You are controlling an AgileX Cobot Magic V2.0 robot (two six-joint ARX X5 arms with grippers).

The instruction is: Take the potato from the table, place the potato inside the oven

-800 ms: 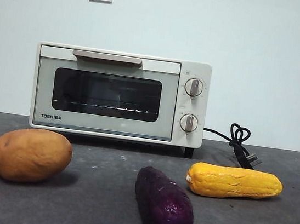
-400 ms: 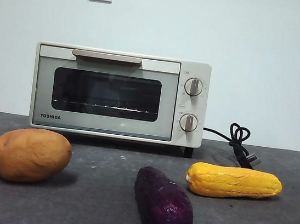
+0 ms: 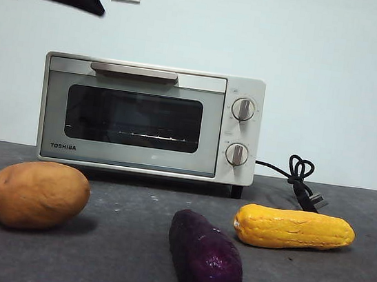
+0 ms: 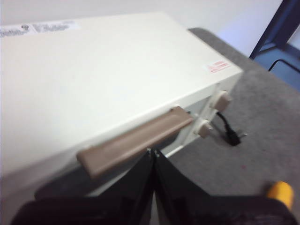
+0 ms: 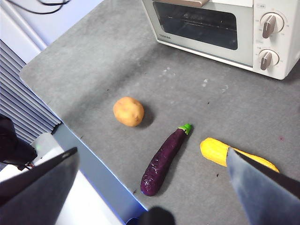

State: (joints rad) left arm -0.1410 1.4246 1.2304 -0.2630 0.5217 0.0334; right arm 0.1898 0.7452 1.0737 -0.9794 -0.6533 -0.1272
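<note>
Cream-white, the oven (image 3: pixel 150 118) has its door shut; through the glass you see only a bare rack. The left gripper (image 4: pixel 153 152), jaws pressed together, hovers above the handle (image 4: pixel 135 139); a misjudged hook could slip off or shove the oven. The right gripper (image 5: pixel 150 187) waits high, spread wide. The potato (image 3: pixel 36 195) lies untouched on the table (image 3: pixel 126 244).

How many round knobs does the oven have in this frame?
2. Both sit on the oven front panel, right of the closed glass door: the upper knob directly above the lower knob. None appear hidden.
</note>
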